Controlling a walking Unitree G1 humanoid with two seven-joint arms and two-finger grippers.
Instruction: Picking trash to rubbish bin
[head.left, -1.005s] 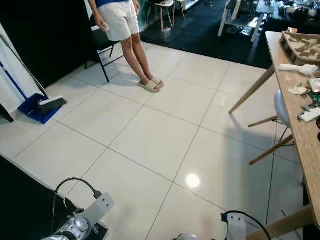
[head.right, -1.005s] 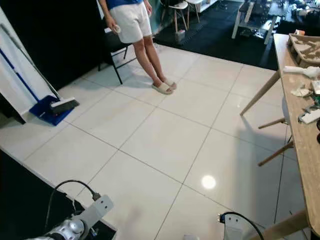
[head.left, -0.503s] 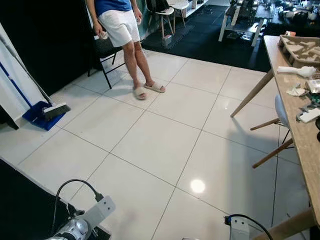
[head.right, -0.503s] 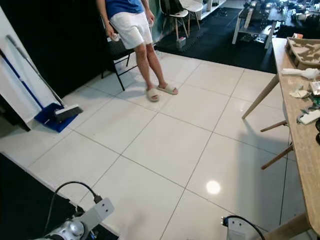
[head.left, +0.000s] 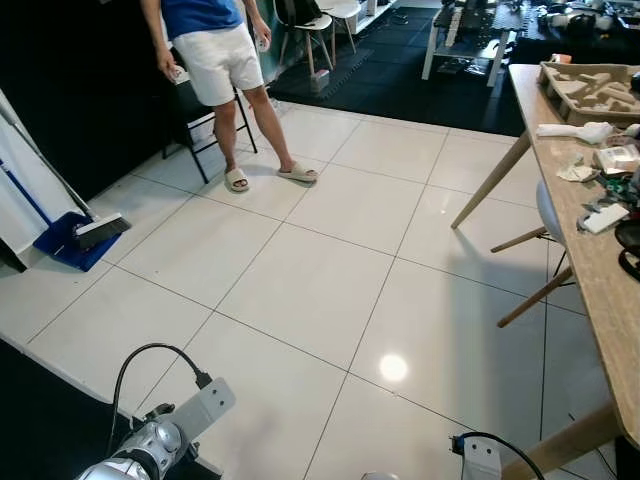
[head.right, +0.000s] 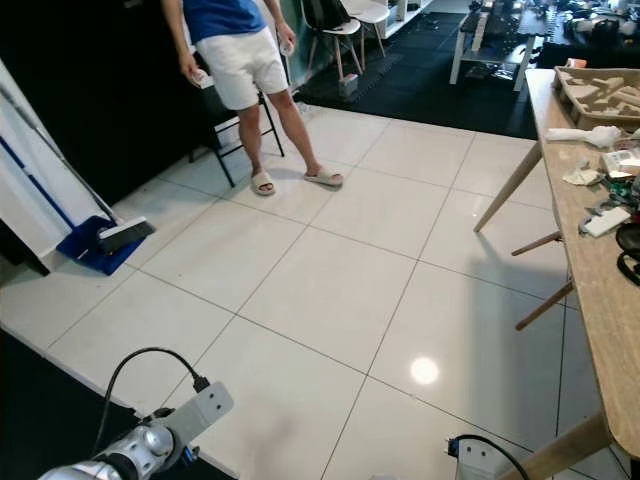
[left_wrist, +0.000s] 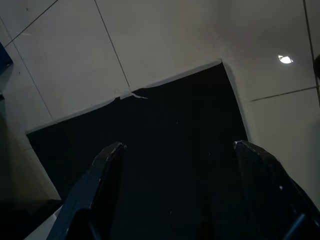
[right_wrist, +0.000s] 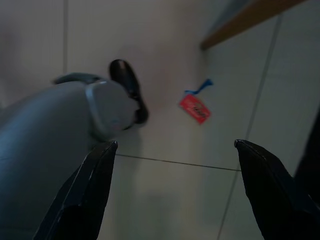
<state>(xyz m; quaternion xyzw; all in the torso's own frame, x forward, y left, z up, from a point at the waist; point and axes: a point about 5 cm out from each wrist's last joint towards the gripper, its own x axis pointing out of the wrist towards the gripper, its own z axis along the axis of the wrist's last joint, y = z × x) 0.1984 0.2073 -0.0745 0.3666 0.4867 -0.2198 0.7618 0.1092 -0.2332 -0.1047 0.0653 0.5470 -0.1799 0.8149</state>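
A small red tag on a blue string (right_wrist: 195, 107) lies on the white tiles near a wooden table leg (right_wrist: 245, 20); my right gripper (right_wrist: 175, 145) hangs above it, open and holding nothing. Beside it is my own grey leg (right_wrist: 55, 130). My left gripper (left_wrist: 179, 147) is open too, with nothing between its fingers, over a black mat (left_wrist: 165, 165) at the tile edge. Both arms hang low: the left arm (head.left: 165, 440) and the right arm (head.left: 480, 458) are at the bottom of the eye views.
A person (head.left: 215, 60) stands at the back left by a black chair (head.left: 195, 110), something small and white in one hand. A broom and blue dustpan (head.left: 75, 235) lean at the left wall. A cluttered wooden table (head.left: 585, 260) and white chair (head.left: 548, 212) line the right.
The person has stepped to the left, feet now apart. The camera has shifted a little, showing more of the far room. Both arms stay low.
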